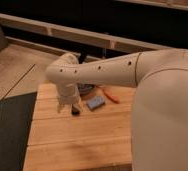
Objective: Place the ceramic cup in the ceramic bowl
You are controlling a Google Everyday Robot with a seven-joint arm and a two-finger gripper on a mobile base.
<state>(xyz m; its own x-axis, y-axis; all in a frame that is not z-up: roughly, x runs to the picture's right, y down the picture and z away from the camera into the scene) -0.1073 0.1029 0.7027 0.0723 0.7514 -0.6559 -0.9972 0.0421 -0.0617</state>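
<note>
My gripper [71, 107] hangs down from the white wrist over the left rear part of the wooden table [77, 145], well above its surface. The ceramic bowl [87, 88], dark and glossy, shows only as a sliver behind the wrist, right of the gripper and further back. The ceramic cup is not in view; the wrist and arm cover the area around the gripper.
A small blue-grey flat object [95, 103] lies right of the gripper. A thin red-orange object [110, 95] lies beyond it. My white arm [162, 100] fills the right side. A dark mat [9, 132] covers the floor to the left of the table.
</note>
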